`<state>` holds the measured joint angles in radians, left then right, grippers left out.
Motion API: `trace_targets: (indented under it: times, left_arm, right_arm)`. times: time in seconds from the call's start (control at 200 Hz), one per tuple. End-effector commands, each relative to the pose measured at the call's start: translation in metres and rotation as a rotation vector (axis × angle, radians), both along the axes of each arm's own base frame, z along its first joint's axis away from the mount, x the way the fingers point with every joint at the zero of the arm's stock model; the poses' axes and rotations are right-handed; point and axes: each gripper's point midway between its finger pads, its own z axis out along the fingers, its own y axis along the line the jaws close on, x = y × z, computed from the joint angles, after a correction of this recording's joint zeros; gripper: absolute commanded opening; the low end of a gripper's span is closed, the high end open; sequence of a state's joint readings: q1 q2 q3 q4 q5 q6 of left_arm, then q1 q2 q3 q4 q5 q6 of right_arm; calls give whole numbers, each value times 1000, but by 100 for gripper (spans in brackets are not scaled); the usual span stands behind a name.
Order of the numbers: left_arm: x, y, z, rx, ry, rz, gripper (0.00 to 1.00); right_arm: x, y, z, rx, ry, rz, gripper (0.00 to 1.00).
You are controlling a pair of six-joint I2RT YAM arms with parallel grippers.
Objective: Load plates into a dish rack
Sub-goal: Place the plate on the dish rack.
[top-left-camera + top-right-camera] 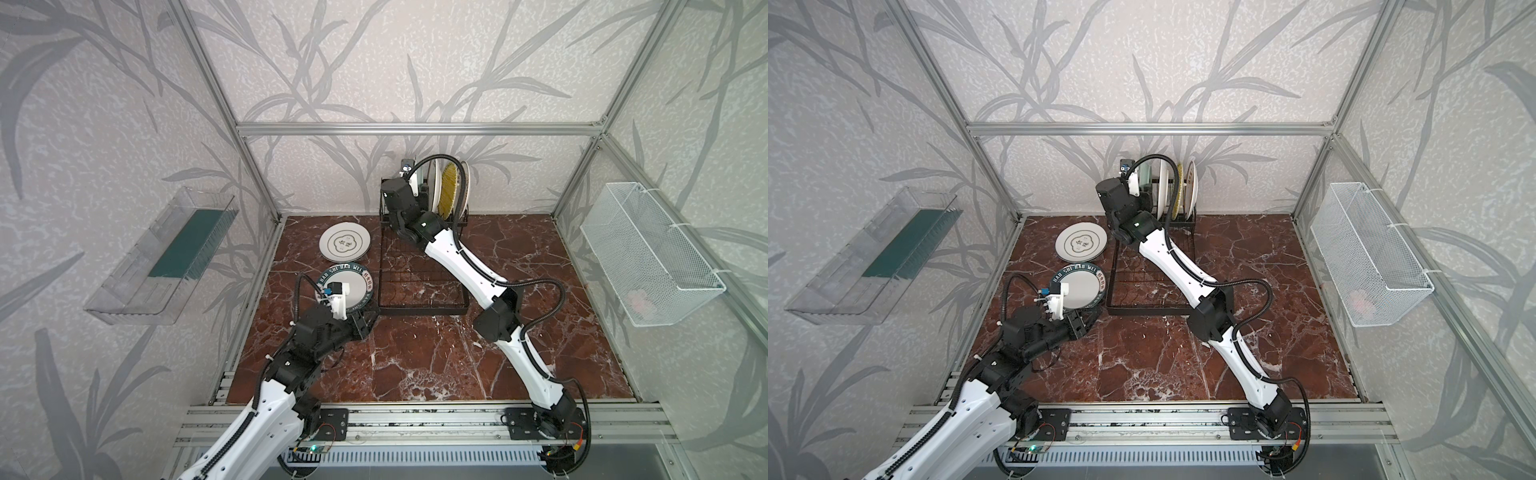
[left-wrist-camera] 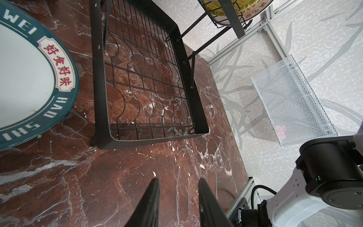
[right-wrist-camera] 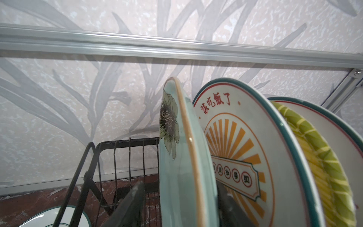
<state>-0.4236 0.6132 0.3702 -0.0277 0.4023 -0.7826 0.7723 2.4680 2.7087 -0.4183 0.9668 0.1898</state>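
The counter (image 1: 415, 357) under me is polished red-brown marble with white veins. It is boxed in by an aluminium frame and walls papered pale grey with darker leaf sprays. A clear plastic tray (image 1: 158, 257) hangs on the wall at my left, and a white mesh basket (image 1: 648, 257) on the wall at my right.

The dish rack (image 1: 422, 309) is black metal, its long axis running from the back wall toward me. It has a flat wire grid tray in front and an upright section of thin vertical bars at the rear. Four plates stand on edge in that rear section, rims up and faces turned sideways, packed one beside another. They are the glossy mint plate (image 3: 176, 167) with a dark flower, a white sunburst plate (image 3: 245, 137) with orange rays, the yellow striped plate (image 3: 322, 157), and a second white plate (image 3: 345, 125) showing only its teal-edged rim. Two more lie flat and face up on the marble left of the rack. The emblem plate (image 1: 345, 246) is farther back, and the lettered plate (image 1: 357, 286) is nearer, just beside the tray's frame without touching it.

My right pincer (image 3: 180, 183) straddles the mint plate's rim with jaws apart, one finger clear of the glaze. My left pincer (image 2: 176, 180) hangs over bare marble, jaws apart, holding nothing.
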Motion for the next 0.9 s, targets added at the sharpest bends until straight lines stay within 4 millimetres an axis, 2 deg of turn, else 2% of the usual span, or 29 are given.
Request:
trace_targets:
  times: [0.0,0.9]
  left_arm:
    - [2,-1,4,-9,-20,3,32]
    - [4,-4,8,-29,-20,-6,32]
  right_arm:
    - [-8,-6,38,63,-73,0,59]
    - [-24,-20,76,37,-100,8,59]
